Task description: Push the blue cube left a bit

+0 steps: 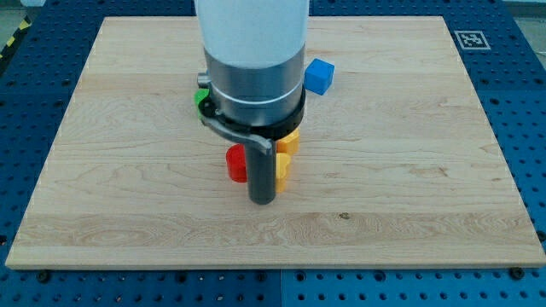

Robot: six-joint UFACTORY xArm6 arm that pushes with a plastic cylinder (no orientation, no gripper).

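Note:
The blue cube [319, 76] sits on the wooden board [409, 170] near the view's top, just right of the arm's grey and white body. My tip [262, 200] rests on the board well below and left of the blue cube. A red block [235, 163] touches the rod's left side; its shape is partly hidden. A yellow block [282, 166] touches the rod's right side, and another yellow block [290, 141] sits just above that. A green block [200, 97] peeks out at the arm's left, mostly hidden.
The board lies on a blue perforated table [520, 51]. A black and white marker [470, 39] is on the table, just right of the board's top right corner. The arm's body hides the board's top middle.

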